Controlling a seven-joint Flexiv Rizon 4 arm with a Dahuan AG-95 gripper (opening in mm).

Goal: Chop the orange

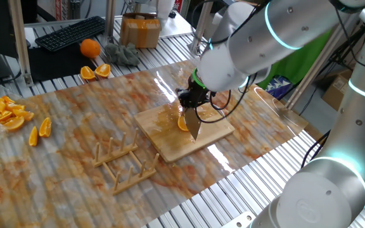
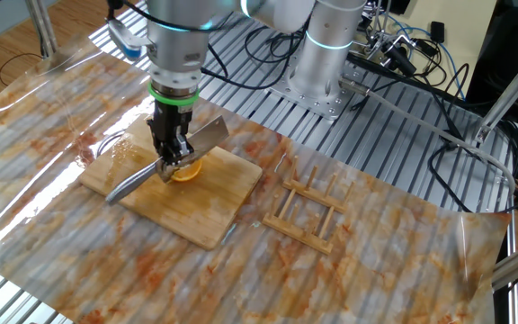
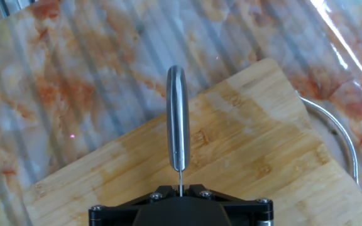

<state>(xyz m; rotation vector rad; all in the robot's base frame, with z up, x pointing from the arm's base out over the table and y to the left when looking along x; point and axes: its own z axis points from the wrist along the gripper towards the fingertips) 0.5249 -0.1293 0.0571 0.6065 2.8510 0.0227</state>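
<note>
Clenched on a knife [image 2: 165, 162], the gripper [image 2: 171, 160] presses its blade into the orange [image 2: 187, 171] mid-frame on the cutting board [image 2: 205, 211]; the cut seems underway, unfinished.

Silver arm [image 1: 277, 31], glowing cyan rings

Wooden rack [image 1: 127, 159] crowds the board [image 1: 170, 143] — far side bare (glossy sheet).

Robotics lab; aluminium-slat bench [image 2: 475, 117]; cable bundles [image 2: 403, 63]; keyboard [image 1: 71, 31]
</note>
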